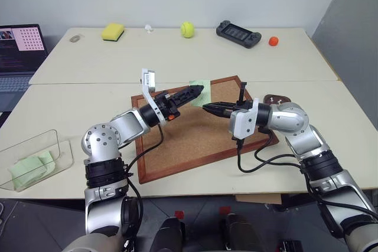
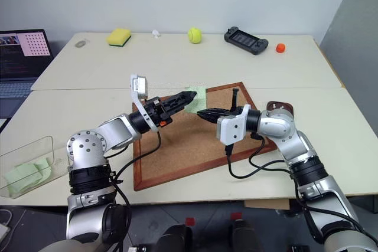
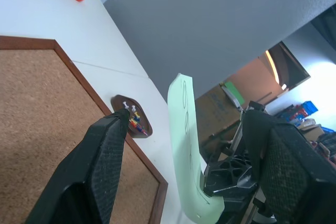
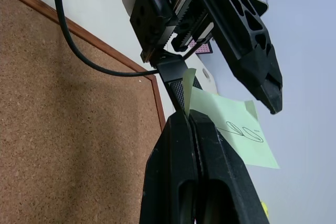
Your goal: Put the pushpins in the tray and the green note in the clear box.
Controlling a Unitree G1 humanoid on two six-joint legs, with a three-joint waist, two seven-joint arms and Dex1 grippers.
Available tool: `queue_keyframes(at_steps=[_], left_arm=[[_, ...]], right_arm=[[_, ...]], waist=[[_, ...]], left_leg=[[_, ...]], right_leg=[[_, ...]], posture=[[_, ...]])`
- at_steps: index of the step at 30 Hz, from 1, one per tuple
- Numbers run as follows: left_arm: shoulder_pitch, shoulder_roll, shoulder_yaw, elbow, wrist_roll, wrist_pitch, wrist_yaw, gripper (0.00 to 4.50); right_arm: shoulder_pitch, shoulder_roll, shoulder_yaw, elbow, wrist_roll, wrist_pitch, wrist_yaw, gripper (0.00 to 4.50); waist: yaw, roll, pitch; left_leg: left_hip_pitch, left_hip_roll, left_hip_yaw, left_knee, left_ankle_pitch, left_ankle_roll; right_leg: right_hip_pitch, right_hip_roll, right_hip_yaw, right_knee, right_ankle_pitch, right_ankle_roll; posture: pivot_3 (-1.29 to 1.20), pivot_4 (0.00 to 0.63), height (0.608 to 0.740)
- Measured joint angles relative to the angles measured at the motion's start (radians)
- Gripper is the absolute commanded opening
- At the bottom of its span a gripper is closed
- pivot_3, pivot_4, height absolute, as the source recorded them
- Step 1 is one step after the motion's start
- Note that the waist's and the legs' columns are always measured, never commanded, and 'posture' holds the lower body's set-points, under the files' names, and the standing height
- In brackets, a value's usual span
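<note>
**Note changes hands above the corkboard**

Over the corkboard (image 1: 195,137) the right gripper (image 4: 190,118) has its fingers pressed together on the edge of the green note (image 4: 236,132) (there's a scribble on it). The left gripper (image 3: 181,124) is spread wide, the note hanging free between its fingers. The tray (image 3: 137,124), pushpins (image 3: 135,120) inside, sits just off the corkboard's right edge. The clear box (image 1: 56,146) lies well left of the corkboard, green paper in it.

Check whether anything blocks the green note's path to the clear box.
Nothing visible does. The right claw pinches the green note above the corkboard, the open left claw around it; the clear box sits open-topped at the table's left edge.
</note>
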Motion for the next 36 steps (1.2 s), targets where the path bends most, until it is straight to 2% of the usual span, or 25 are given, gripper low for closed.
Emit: queue_keyframes(at_steps=[1,8,16,24,26,27,31,36], left_arm=[[0.000,0.000,-0.007,0.001,0.000,-0.001,0.000,3.19],[-0.001,0.005,-0.009,0.018,-0.003,-0.011,0.000,1.85],[-0.001,0.005,-0.008,0.019,-0.006,-0.023,0.000,0.13],[0.000,0.005,-0.008,0.018,-0.014,-0.033,0.000,0.05],[-0.001,0.005,-0.008,0.018,-0.013,-0.042,0.001,0.00],[-0.001,0.005,-0.008,0.018,-0.012,-0.044,0.001,0.00],[-0.002,0.005,-0.008,0.022,-0.013,-0.047,0.006,0.00],[-0.006,0.004,0.000,0.031,-0.015,-0.059,0.014,0.00]], right_arm=[[0.000,0.002,0.000,0.000,0.000,0.001,0.000,0.00],[0.000,0.011,0.001,-0.001,0.002,0.012,-0.002,0.00],[0.000,0.023,0.001,-0.001,0.007,0.026,-0.002,0.00],[0.000,0.032,0.001,-0.001,0.016,0.055,-0.002,0.00],[0.000,0.036,0.000,-0.001,0.025,0.062,-0.003,0.37],[0.000,0.038,0.000,-0.001,0.030,0.064,-0.004,0.40],[0.000,0.040,-0.001,-0.001,0.042,0.070,-0.007,1.34],[0.003,0.031,-0.006,-0.008,0.051,0.080,-0.007,2.25]], waist=[[0.000,0.000,0.000],[0.000,0.000,0.000],[0.000,0.000,0.000],[0.000,0.000,0.000],[0.000,0.000,0.000],[0.000,0.000,0.000],[0.000,0.000,0.000],[0.000,0.000,0.000]], left_leg=[[0.000,0.000,0.000,0.000,0.000,0.000],[0.000,0.000,0.000,0.000,0.000,0.000],[0.000,0.000,0.000,0.000,0.000,0.000],[0.000,0.000,0.000,0.000,0.000,0.000],[0.000,0.000,0.000,0.000,0.000,0.000],[0.000,0.000,0.000,0.000,0.000,0.000],[0.000,0.000,0.000,0.000,0.000,0.000],[0.000,0.000,0.000,0.000,0.000,0.000]], right_leg=[[0.000,0.000,0.000,0.000,0.000,0.000],[0.000,0.000,0.000,0.000,0.000,0.000],[0.000,0.000,0.000,0.000,0.000,0.000],[0.000,0.000,0.000,0.000,0.000,0.000],[0.000,0.000,0.000,0.000,0.000,0.000],[0.000,0.000,0.000,0.000,0.000,0.000],[0.000,0.000,0.000,0.000,0.000,0.000],[0.000,0.000,0.000,0.000,0.000,0.000]], posture=[[0.00,0.150,0.740],[0.00,0.150,0.740],[0.00,0.150,0.740],[0.00,0.150,0.740],[0.00,0.150,0.740],[0.00,0.150,0.740],[0.00,0.150,0.740],[0.00,0.150,0.740]])
